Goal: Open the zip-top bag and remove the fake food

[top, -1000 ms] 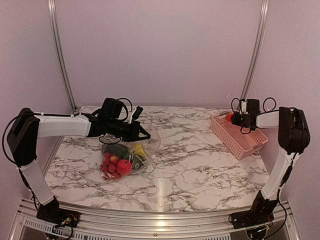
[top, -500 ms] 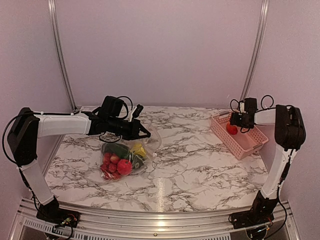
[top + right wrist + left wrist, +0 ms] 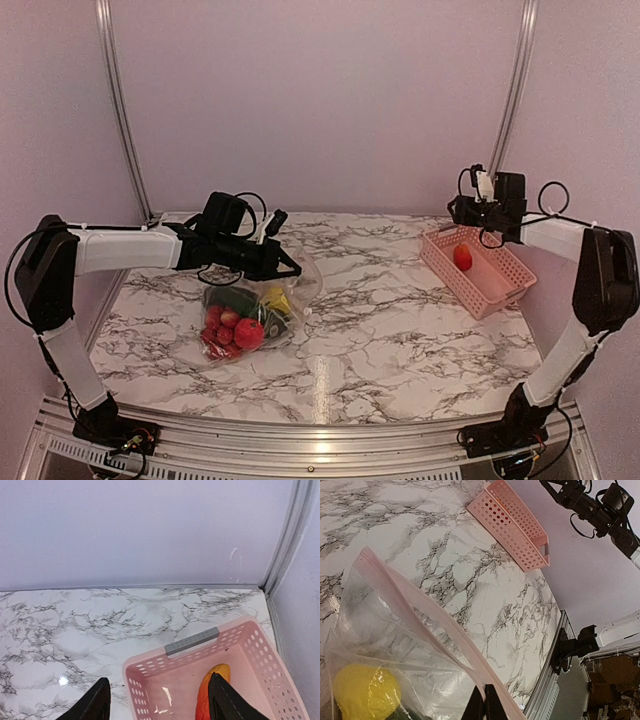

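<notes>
The clear zip-top bag [image 3: 255, 305] lies at the table's left with red, green and yellow fake food [image 3: 240, 322] inside. My left gripper [image 3: 290, 268] is shut on the bag's pink zip edge [image 3: 445, 635]; a yellow piece [image 3: 365, 692] shows through the plastic. My right gripper [image 3: 462, 210] is open and empty above the far-left end of the pink basket [image 3: 500, 292]. One red-orange fake food piece [image 3: 462, 257] lies in the basket, also seen in the right wrist view [image 3: 210, 692] beside my right finger.
The pink basket [image 3: 150, 670] stands at the table's back right near the wall and the metal corner post [image 3: 510, 100]. Marble tabletop [image 3: 400, 330] stretches between bag and basket.
My right gripper let go of the red-orange piece, which dropped into the basket. The gripper then rose and drew back left. The left arm and bag have not moved.
</notes>
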